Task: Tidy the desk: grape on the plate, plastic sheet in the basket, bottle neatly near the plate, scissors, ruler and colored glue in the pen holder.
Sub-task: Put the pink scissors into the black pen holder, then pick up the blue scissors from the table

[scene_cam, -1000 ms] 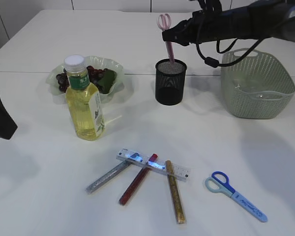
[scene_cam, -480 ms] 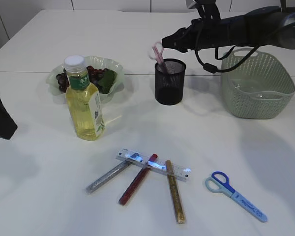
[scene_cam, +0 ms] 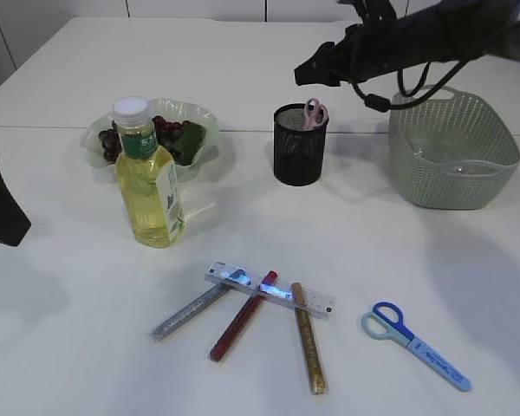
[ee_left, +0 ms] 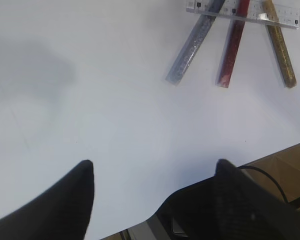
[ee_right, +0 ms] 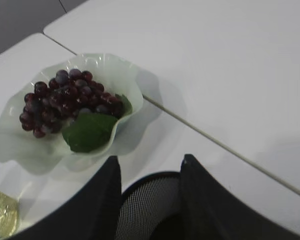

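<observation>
Pink scissors [scene_cam: 315, 113] stand in the black mesh pen holder [scene_cam: 300, 152], handles up. My right gripper [scene_cam: 307, 73] is open and empty just above it; the wrist view shows the holder's rim [ee_right: 150, 200] between the jaws [ee_right: 150, 165]. Grapes [scene_cam: 160, 130] lie on the pale green plate [scene_cam: 199, 117], which also shows in the right wrist view [ee_right: 110, 70]. The bottle [scene_cam: 149, 178] stands upright in front of the plate. Blue scissors [scene_cam: 412, 342], a clear ruler [scene_cam: 273, 292] and three glue sticks [scene_cam: 243, 316] lie at the front. My left gripper [ee_left: 152, 167] is open and empty over bare table.
A green woven basket [scene_cam: 455, 152] stands at the right, behind the right arm. The left arm's black body [scene_cam: 0, 212] rests at the left edge. The table's front edge and cables show in the left wrist view [ee_left: 270, 165].
The pink scissors dropped from the right gripper into the pen holder. The gripper opened and stayed above the holder. The left arm has not moved.
</observation>
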